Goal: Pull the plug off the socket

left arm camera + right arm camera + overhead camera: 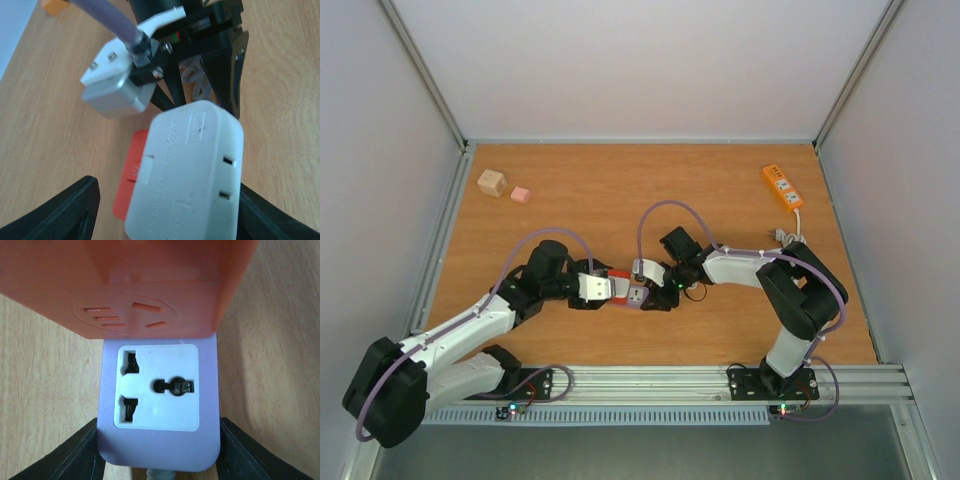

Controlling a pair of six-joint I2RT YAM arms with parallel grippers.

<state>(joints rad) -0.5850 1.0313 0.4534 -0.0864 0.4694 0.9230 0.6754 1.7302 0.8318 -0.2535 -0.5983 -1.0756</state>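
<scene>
1. A wooden table (620,190) fills the walled workspace.
2. The left arm (470,325) and the right arm (790,290) both reach inward and meet near the middle of the table.
3. An orange power strip (781,186) lies at the far right corner with its white cable trailing toward the near side, well apart from both arms.
4. The plug (185,175), white on the side the left wrist camera sees and orange on the other, lies at the table's centre. It sits on top of the far end of the purple socket (159,390). Whether its pins are seated cannot be seen.
5. The left gripper (605,288) straddles the plug with its jaws parted. One finger is close against the white body, while a strip of bare table shows between the other finger and the plug.
6. The right gripper (159,452) is clamped on the purple socket, one finger pressed to each side. The socket's white face points upward.
7. A wooden block (492,182) and a smaller pink block (520,195) sit just beside each other at the far left.
</scene>
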